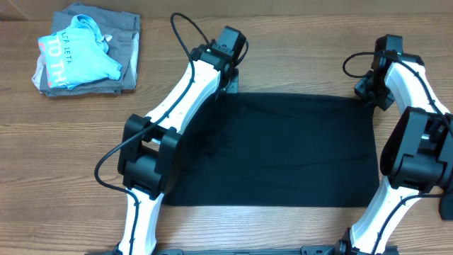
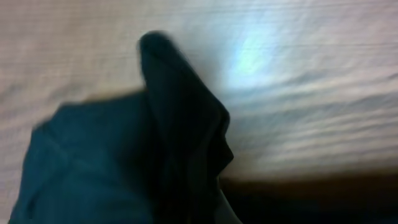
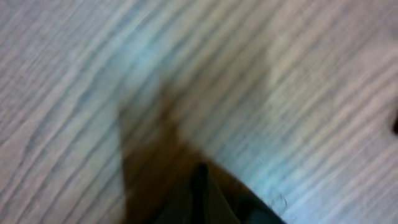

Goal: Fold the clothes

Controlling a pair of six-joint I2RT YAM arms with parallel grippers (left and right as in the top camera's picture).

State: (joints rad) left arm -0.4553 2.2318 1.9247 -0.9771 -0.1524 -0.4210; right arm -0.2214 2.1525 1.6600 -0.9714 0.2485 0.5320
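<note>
Black garment (image 1: 283, 149) lies spread flat across the middle of the wooden table (image 1: 283, 35). It forms a broad dark rectangle whose lower edge runs close to the bottom of the overhead frame.

The left gripper (image 1: 231, 79) sits at the cloth's upper left corner and the right gripper (image 1: 369, 91) at its upper right corner. Both white-and-black arms reach up from the bottom of the picture, one along each side of the fabric.

From the left wrist camera I see a ridge of black cloth gathered up and rising from the bottom centre of that view, with blurred pale wood behind it. The left jaws are closed and pinching that corner of the garment.

The right wrist view is badly blurred. It shows streaked wood grain, a brownish shadow and a narrow dark strip (image 3: 199, 186) at the bottom centre. The right jaws are closed too, pinching the garment's upper right corner.

In the upper left of the overhead frame, well apart from the black garment, a light blue shirt (image 1: 78, 57) with pale lettering lies crumpled on top of a grey folded garment (image 1: 129, 35).

A black cable (image 1: 182, 32) loops above the left arm near the top of the frame.
</note>
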